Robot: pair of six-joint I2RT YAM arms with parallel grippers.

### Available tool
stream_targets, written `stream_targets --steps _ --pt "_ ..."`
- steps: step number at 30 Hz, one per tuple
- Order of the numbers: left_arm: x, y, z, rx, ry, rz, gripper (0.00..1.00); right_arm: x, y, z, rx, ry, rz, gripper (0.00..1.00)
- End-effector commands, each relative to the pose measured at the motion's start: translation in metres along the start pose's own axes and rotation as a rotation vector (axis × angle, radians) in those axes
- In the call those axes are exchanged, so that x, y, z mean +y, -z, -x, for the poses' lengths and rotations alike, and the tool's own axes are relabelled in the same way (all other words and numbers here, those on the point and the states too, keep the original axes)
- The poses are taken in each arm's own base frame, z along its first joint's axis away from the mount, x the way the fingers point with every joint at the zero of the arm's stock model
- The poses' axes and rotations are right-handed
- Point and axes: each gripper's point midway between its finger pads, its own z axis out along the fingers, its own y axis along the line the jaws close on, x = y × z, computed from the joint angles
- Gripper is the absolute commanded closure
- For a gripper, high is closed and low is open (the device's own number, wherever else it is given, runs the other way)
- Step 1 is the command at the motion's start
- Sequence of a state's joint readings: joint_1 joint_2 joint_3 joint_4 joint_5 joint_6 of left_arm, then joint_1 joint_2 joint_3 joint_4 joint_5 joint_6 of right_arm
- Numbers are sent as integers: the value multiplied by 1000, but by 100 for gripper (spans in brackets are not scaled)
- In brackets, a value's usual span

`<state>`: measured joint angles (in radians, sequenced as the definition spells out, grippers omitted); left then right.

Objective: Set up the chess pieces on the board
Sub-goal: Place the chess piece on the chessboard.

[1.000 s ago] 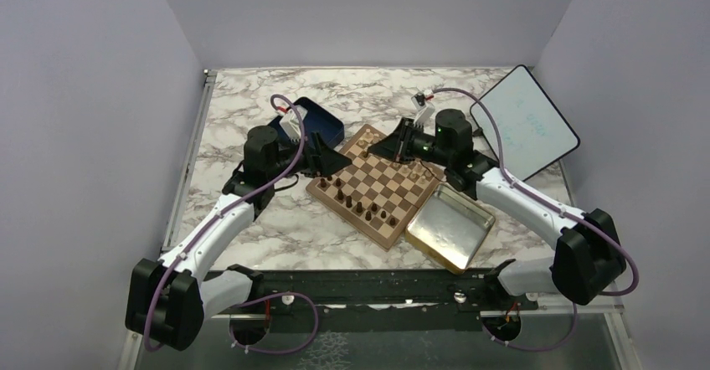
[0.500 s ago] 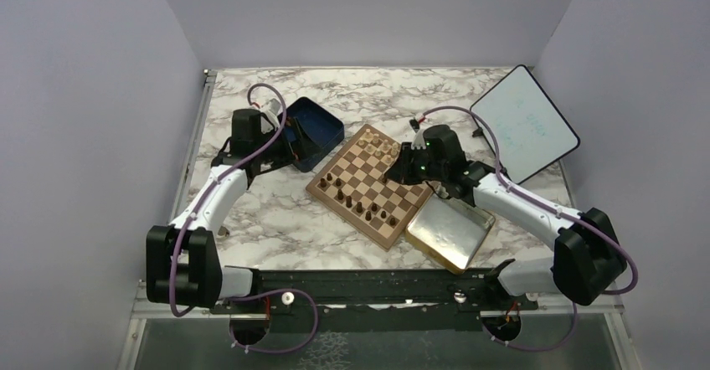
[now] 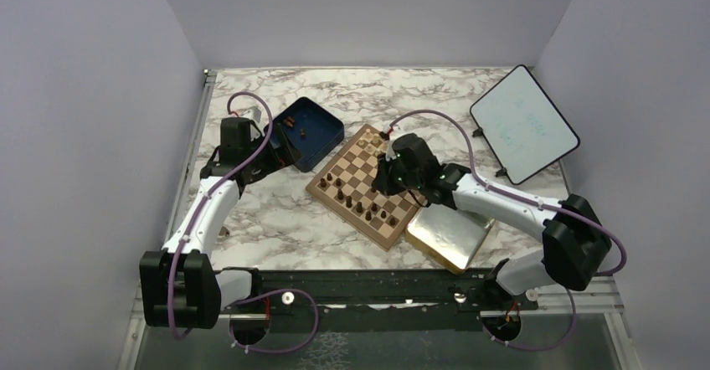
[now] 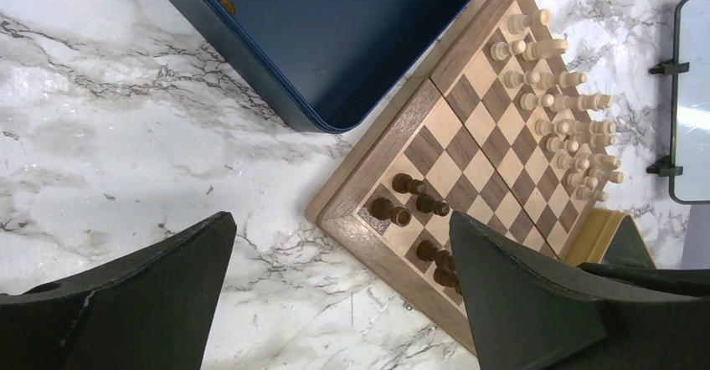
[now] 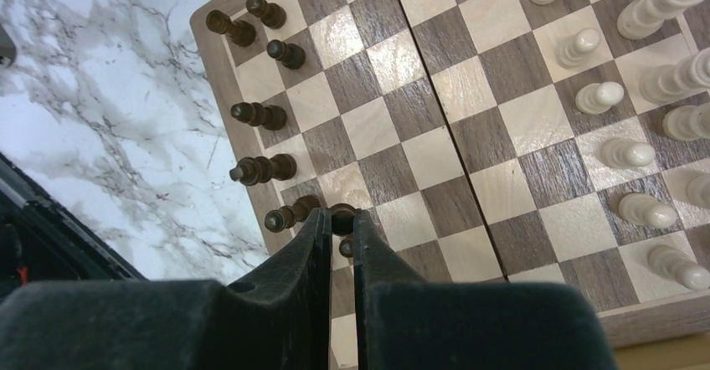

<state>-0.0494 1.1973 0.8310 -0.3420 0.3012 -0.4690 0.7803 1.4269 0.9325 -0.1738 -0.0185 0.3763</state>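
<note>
The marble tabletop (image 3: pixel 268 219) is sitting inside lavender walls (image 3: pixel 360 10). The right hand (image 5: pixel 338 226) is pinching a dark chessman (image 5: pixel 342 213) over the board (image 5: pixel 435 136); the left hand (image 4: pixel 342 223) is hovering, fingers spread wide.

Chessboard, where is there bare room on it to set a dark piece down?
The square wooden chessboard is bare across its middle ranks, between the small dark brown wooden chessmen along one edge and the pale beige wooden chessmen along the opposite one. Both those edges are crowded; the right gripper hangs over the dark side.
</note>
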Motion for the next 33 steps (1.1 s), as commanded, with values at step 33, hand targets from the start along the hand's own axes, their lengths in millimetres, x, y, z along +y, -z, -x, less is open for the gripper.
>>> stream_targets --steps 33 --pt "12 4 4 -29 3 36 1 15 -49 -27 39 158 -74 88"
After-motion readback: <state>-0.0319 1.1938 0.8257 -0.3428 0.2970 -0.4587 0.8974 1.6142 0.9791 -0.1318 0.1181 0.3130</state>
